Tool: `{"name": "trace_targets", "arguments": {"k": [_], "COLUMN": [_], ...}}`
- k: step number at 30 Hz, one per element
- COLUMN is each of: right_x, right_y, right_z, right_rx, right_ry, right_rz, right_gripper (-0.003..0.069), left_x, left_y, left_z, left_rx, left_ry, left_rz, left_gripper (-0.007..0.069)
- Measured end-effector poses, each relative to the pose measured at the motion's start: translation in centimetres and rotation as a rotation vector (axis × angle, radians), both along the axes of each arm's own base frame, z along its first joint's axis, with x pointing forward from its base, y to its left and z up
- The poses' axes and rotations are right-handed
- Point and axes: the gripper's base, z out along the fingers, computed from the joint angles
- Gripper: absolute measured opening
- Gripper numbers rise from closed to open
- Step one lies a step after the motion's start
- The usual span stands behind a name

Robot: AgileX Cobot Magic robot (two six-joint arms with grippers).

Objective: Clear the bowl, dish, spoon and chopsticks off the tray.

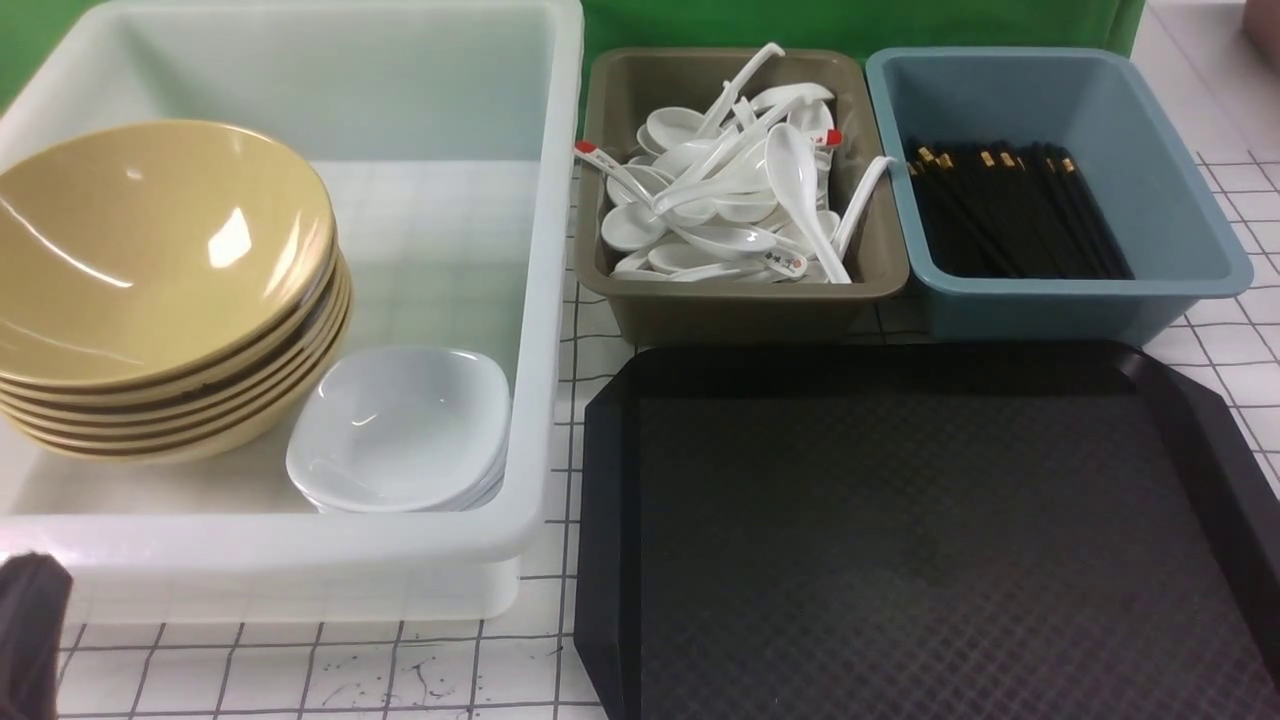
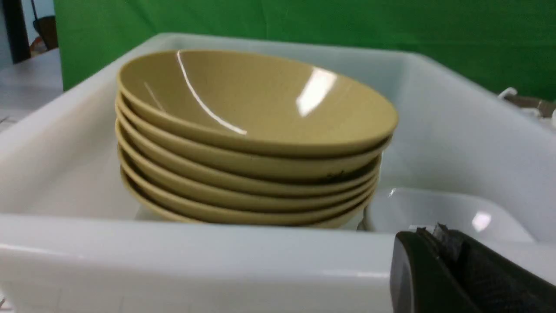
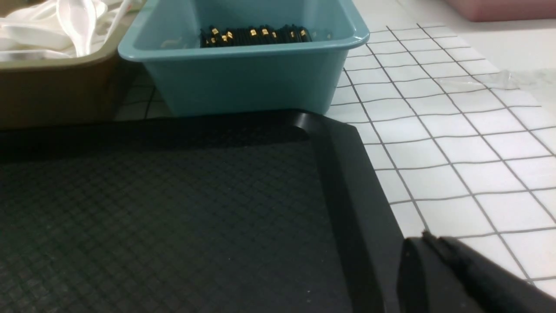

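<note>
The black tray (image 1: 900, 520) lies at the front right with nothing on its patterned surface (image 3: 173, 208). Several yellow bowls (image 1: 150, 250) are stacked in the white tub, the top bowl (image 2: 252, 100) tilted. Small white dishes (image 1: 400, 420) are stacked beside them. White spoons (image 1: 730, 190) are piled in the olive bin and black chopsticks (image 1: 1010, 210) lie in the blue bin. My left gripper (image 2: 428, 234) is shut and empty, low in front of the tub's near wall. My right gripper (image 3: 428, 239) is shut and empty, at the tray's right rim.
The white tub (image 1: 540, 300) fills the left side. The olive bin (image 1: 740, 305) and the blue bin (image 1: 1050, 300) stand side by side just behind the tray. White gridded tabletop (image 3: 456, 130) shows to the right of the tray, and a green backdrop rises behind.
</note>
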Motion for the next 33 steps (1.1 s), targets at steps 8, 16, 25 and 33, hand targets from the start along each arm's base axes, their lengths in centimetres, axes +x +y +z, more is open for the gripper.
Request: {"name": "trace_targets", "arguments": {"k": [8,16,25,33], "right_x": [0.0,0.0,0.0,0.0], "right_y": [0.0,0.0,0.0,0.0], "right_z": [0.0,0.0,0.0,0.0], "right_rx": [0.000,0.000,0.000,0.000], "right_ry": [0.000,0.000,0.000,0.000], "right_rz": [0.000,0.000,0.000,0.000], "right_gripper": [0.0048,0.0048,0.0052,0.0058], "left_x": [-0.2,-0.2,-0.2,-0.2], "left_y": [0.0,0.0,0.0,0.0], "left_z": [-1.5,-1.5,-1.5,-1.5], "left_rx": [0.032,0.033,0.033,0.033], "left_ry": [0.163,0.163,0.163,0.163], "left_rz": [-0.002,-0.002,-0.002,-0.002], "left_gripper": [-0.0013,-0.0013,-0.0013,-0.0013]}}
